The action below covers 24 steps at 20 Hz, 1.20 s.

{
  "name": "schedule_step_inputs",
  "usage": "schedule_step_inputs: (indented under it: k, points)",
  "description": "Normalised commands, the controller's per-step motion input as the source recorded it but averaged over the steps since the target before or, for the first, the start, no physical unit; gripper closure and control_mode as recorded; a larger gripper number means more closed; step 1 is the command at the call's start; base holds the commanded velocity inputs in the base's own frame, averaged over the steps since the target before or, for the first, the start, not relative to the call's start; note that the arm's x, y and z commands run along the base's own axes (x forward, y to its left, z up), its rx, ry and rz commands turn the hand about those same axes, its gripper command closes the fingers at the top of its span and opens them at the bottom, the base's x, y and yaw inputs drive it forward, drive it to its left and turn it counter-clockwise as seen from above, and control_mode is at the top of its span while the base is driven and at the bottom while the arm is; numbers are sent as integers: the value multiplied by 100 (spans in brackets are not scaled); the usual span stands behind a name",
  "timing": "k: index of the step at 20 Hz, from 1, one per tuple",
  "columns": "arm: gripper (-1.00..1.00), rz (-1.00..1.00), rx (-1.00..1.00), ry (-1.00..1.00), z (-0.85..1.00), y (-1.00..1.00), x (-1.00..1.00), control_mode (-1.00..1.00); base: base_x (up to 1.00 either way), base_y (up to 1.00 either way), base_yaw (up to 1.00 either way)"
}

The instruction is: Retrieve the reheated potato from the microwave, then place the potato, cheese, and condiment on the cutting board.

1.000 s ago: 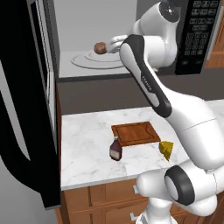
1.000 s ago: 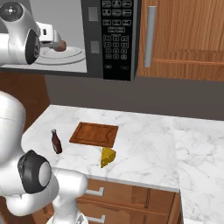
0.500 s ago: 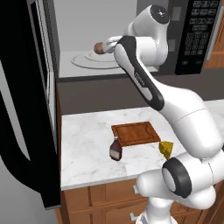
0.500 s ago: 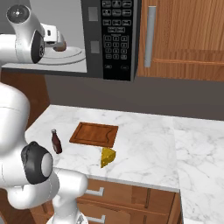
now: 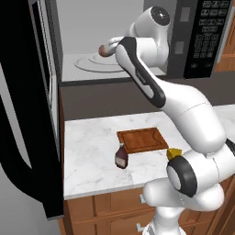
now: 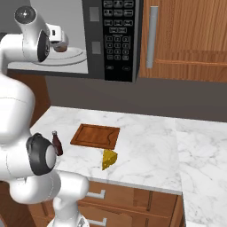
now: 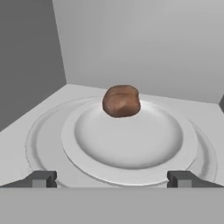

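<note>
Potato (image 7: pixel 121 101) sits on the white plate (image 7: pixel 127 151) inside the microwave (image 5: pixel 193 41), at the centre of our hand view, and our pincer (image 7: pixel 112 179) is spread wide before it, touching nothing. Lower in the left base view, the cutting board (image 5: pixel 142 139), condiment (image 5: pixel 121 157) and cheese (image 6: pixel 109 158) rest on the desk (image 5: pixel 92 142).

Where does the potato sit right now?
The potato sits inside the open microwave, on the far side of a white plate, ahead of the open end effector.
</note>
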Motion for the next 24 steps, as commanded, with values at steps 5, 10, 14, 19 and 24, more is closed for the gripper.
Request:
schedule_step_inputs:
  k: [5,10,14,19,24]
  points:
    - [-100,0,3,3,0,0,38,-100,0,0,0]
    - [-100,-1,5,0,-2,15,29,-100,0,0,0]
    - [-100,0,3,0,0,10,35,-100,0,0,0]
    - [-100,0,0,2,-3,4,27,-100,0,0,0]
    - [-100,0,0,5,-4,0,21,-100,0,0,0]
